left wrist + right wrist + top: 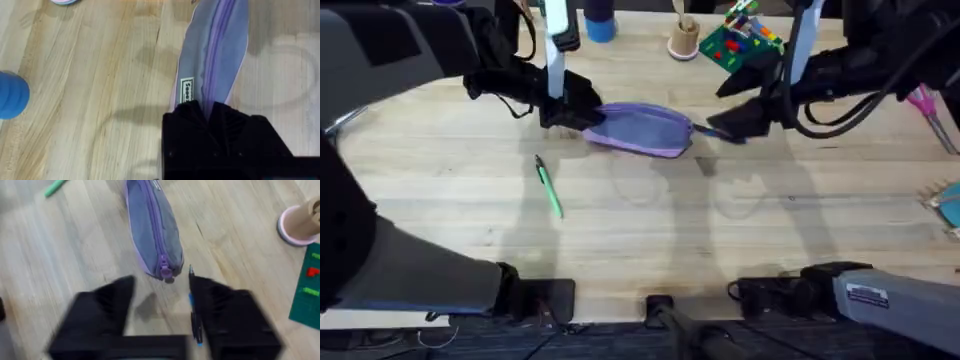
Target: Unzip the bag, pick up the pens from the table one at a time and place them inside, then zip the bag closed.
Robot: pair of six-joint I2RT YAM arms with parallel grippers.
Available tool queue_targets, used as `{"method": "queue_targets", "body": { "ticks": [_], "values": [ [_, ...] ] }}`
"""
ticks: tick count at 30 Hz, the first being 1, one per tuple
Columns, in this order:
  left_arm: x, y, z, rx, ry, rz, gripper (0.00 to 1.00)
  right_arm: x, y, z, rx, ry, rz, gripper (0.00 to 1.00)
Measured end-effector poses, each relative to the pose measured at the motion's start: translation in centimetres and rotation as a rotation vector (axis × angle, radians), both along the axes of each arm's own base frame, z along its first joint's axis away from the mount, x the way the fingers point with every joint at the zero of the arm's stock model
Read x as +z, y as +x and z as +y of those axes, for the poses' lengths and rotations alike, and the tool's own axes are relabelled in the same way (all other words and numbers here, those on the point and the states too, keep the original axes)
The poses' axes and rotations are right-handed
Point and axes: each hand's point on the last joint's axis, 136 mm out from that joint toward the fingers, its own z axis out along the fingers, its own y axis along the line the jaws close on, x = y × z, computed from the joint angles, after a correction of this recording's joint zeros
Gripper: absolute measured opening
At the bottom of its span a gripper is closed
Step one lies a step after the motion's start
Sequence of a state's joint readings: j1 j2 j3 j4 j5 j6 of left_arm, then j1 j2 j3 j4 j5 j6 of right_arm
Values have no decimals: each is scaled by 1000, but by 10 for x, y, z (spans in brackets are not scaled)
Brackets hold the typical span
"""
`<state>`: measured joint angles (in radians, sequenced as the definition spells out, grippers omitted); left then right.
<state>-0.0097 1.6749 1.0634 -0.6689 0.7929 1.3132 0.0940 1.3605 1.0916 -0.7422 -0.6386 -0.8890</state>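
- Nearest the overhead camera, the two arm bases are sitting at the lower edge of the bench [650, 240], one on each side of the middle.
- One bag [645, 128] is being held lengthwise above the bench between the two end effectors, lavender with a grey-blue panel; its zipper is running closed along the top, the pull resting at the end facing the right arm.
- The left end effector [572, 112] is pinching the bag's left end; in its wrist view the black fingers [220, 125] are closing tight on the fabric beside a small white label [186, 90].
- The right end effector [735, 122] is hovering just off the bag's right end, its fingers spread wide on either side of the zipper pull [164, 272], gripping nothing.
- Two pens are showing: one green pen [549, 186] is lying alone on the bench, near the bag's left end, and one dark blue pen [194, 305] is lying just beside the pull, against the right finger.
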Motion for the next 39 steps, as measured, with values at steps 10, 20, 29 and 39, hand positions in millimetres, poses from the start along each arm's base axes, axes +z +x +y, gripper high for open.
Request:
{"method": "queue_targets", "body": {
  "ticks": [10,20,29,39],
  "values": [
    [0,0,0,0,0,0,43,-15,-13,-12,-32,-80,81,995],
    [0,0,0,0,0,0,43,-17,-13,-14,-38,-94,87,996],
    [0,0,0,0,0,0,43,-35,-3,-11,-30,-96,122,996],
    [0,0,0,0,0,0,43,-70,11,16,48,-67,168,996]
  ]
}}
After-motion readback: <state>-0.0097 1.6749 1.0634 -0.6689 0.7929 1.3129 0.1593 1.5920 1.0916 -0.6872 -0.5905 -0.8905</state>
